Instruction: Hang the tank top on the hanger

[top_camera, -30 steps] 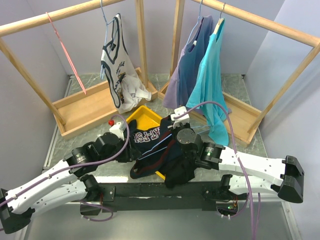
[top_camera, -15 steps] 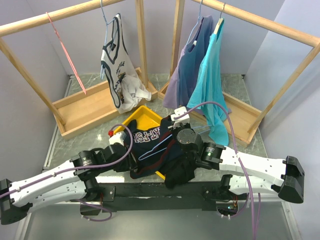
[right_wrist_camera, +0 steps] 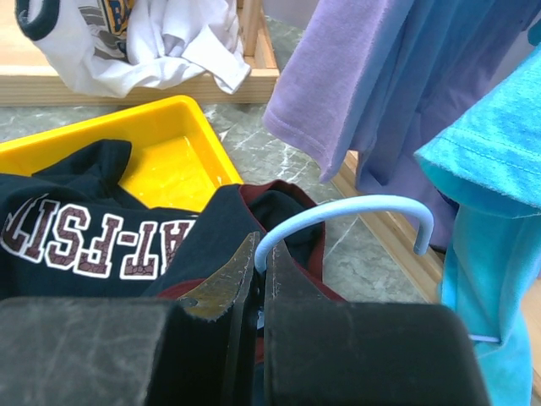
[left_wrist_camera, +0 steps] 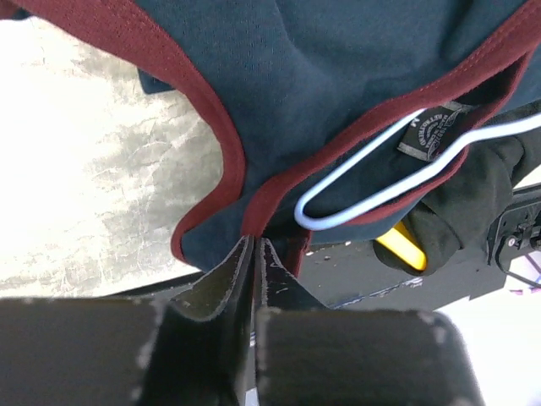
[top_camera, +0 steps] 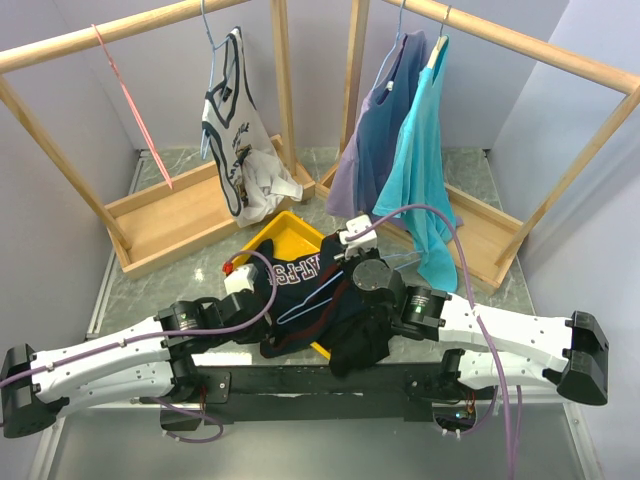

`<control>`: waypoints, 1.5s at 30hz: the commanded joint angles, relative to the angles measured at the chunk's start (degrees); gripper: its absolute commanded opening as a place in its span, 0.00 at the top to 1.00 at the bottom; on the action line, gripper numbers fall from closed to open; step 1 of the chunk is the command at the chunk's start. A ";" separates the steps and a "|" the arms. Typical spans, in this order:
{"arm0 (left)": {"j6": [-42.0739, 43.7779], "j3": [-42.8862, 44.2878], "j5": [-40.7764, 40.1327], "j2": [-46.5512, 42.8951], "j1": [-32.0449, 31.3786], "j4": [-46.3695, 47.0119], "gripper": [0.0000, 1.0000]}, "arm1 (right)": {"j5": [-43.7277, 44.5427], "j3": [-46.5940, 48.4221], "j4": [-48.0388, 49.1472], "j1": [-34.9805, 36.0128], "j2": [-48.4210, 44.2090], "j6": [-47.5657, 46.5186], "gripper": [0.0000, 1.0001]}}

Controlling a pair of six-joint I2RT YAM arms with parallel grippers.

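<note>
Left wrist view gives us the left gripper (left_wrist_camera: pixel 256 243) pinched fully together on the maroon trim of the tank top (left_wrist_camera: pixel 338 59), where two edges of trim meet, with one rounded corner of the hanger (left_wrist_camera: pixel 372 190) lying across the cloth just beside it. From the right wrist we see the right gripper (right_wrist_camera: pixel 259 247) closed tight on the hanger's wire just below its hook. The tank top is draped partly over the yellow tray (right_wrist_camera: pixel 182 161), between our two arms.

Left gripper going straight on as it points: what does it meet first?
The tank top. The left gripper is shut on its maroon trim, with navy cloth directly ahead; the rounded end of the hanger lies just right of that line, depth unclear.
</note>
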 commanded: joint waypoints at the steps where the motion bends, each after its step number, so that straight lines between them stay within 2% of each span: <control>1: 1.24 1.96 -2.45 -0.10 -0.31 1.79 0.99 | 1.16 2.82 0.75 1.61 -0.07 -0.19 1.00; 13: 6.08 11.98 -4.56 2.97 -0.31 0.83 0.99 | 5.38 4.75 1.71 4.43 2.57 -0.01 1.00; 19: 8.09 18.83 -5.00 6.23 -0.22 0.91 0.99 | 10.48 11.25 -2.93 4.87 4.51 5.61 1.00; 22: 11.16 23.40 -4.65 7.81 1.88 1.35 0.99 | 12.05 13.62 -2.59 6.71 5.74 5.09 1.00; 29: 18.55 32.54 0.45 11.15 11.10 3.81 0.99 | 12.24 17.06 -3.21 8.56 7.41 3.86 1.00; 32: 20.75 33.95 6.15 12.38 15.49 6.01 0.99 | 12.15 17.58 -3.65 8.56 6.27 3.77 1.00; 38: 24.18 38.96 13.62 16.07 19.38 8.47 0.98 | 13.90 23.46 -7.77 8.73 7.84 1.66 1.00; 39: 24.53 39.67 14.42 16.77 19.55 8.47 0.94 | 14.43 25.04 -8.21 8.65 8.11 0.79 1.00; 40: 25.49 40.28 14.95 17.04 19.73 8.73 0.78 | 14.69 25.66 -9.09 8.56 8.11 0.69 1.00; 42: 26.46 42.57 16.18 17.48 20.87 8.65 0.66 | 14.87 26.63 -9.01 8.65 7.50 -1.57 1.00; 43: 27.51 43.27 17.57 17.48 21.31 8.65 0.53 | 14.87 26.98 -8.49 8.65 7.24 -2.38 1.00; 45: 28.75 46.17 20.48 17.30 22.28 8.82 0.41 | 15.31 28.38 -8.57 8.65 7.06 -4.39 1.00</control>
